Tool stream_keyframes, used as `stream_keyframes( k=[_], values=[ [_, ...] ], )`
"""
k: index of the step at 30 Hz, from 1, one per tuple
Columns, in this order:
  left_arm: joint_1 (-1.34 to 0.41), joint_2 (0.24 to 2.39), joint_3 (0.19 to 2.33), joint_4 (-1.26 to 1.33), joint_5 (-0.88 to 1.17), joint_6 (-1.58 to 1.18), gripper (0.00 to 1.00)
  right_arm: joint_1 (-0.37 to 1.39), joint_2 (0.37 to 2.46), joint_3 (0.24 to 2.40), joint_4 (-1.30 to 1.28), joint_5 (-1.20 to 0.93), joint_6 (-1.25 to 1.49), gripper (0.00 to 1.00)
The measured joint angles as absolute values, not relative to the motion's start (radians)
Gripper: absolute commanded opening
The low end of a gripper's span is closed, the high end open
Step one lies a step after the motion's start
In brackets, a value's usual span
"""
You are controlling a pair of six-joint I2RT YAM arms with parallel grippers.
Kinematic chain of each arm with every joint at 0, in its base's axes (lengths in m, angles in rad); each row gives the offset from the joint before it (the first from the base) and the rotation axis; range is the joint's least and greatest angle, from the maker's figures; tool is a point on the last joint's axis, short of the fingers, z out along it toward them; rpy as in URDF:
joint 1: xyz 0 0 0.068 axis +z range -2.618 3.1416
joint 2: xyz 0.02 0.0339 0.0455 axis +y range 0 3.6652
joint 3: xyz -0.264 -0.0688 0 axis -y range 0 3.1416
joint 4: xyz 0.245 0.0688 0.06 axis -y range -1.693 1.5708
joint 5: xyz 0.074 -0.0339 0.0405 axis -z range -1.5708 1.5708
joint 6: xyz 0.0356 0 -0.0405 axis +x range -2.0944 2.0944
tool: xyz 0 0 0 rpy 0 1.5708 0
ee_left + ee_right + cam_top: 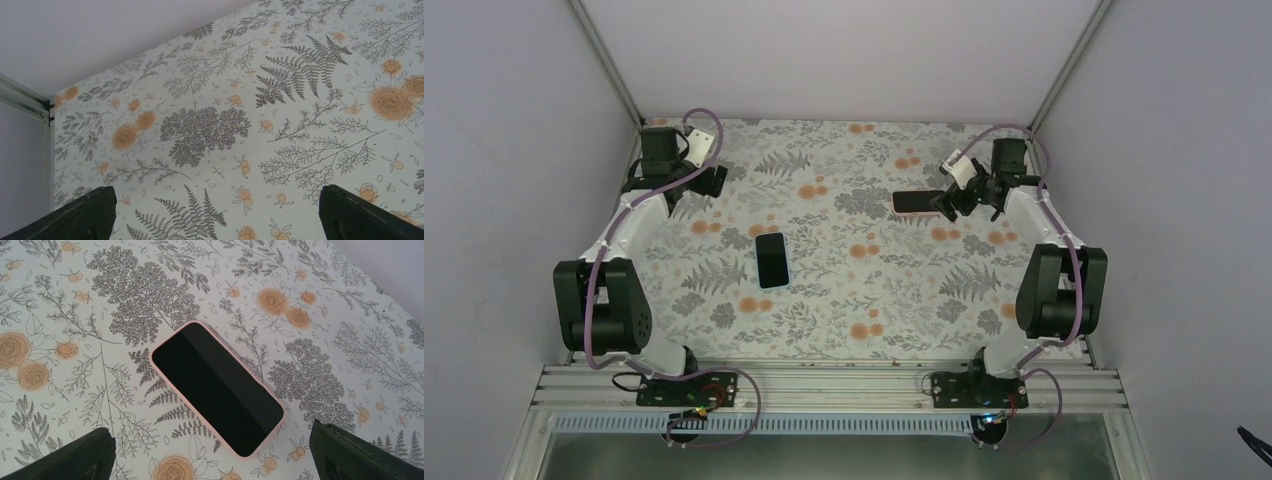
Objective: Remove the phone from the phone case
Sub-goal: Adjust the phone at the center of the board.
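Right gripper (948,206) hangs spread wide above the floral table (844,310); left gripper (215,192), equally splayed, sits far-left. I judge this the approach: the phone (217,387) lies flat beneath, seated in its pink case (243,455). Next I must pin the rim and peel one corner.

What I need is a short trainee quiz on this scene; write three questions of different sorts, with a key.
1. True or false: the pink-cased phone lies flat, dark face up.
2. The right jaws are: A) shut on the phone; B) open, close to the phone, not gripping it; C) out of every view.
3. What lies between the left jaws in the left wrist view?
Key: 1 true. 2 B. 3 Only the floral table cover; no phone there.
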State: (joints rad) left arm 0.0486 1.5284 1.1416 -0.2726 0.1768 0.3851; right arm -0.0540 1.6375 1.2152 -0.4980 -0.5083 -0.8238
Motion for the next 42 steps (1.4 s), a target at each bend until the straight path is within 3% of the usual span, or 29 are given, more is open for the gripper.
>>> stream_keyframes(
  k=[11,21,33,42],
  values=[
    [0.049,1.523,1.142,-0.272,0.176,0.389,1.0,-0.055,1.676,1.265,-0.566,-0.524,-0.874,1.0],
    [0.049,1.523,1.142,-0.272,0.168,0.4,1.0,-0.073,1.927,1.527,-0.776,-0.529,-1.103,1.0],
    [0.049,1.523,1.142,-0.263,0.133,0.392,1.0,-0.087,2.071,1.724,-0.894,-0.521,-1.456,1.0],
    [0.049,1.534,1.142,-0.259,0.101,0.382,1.0,-0.083,2.245,1.859,-0.974,-0.523,-1.552,1.0]
  ],
)
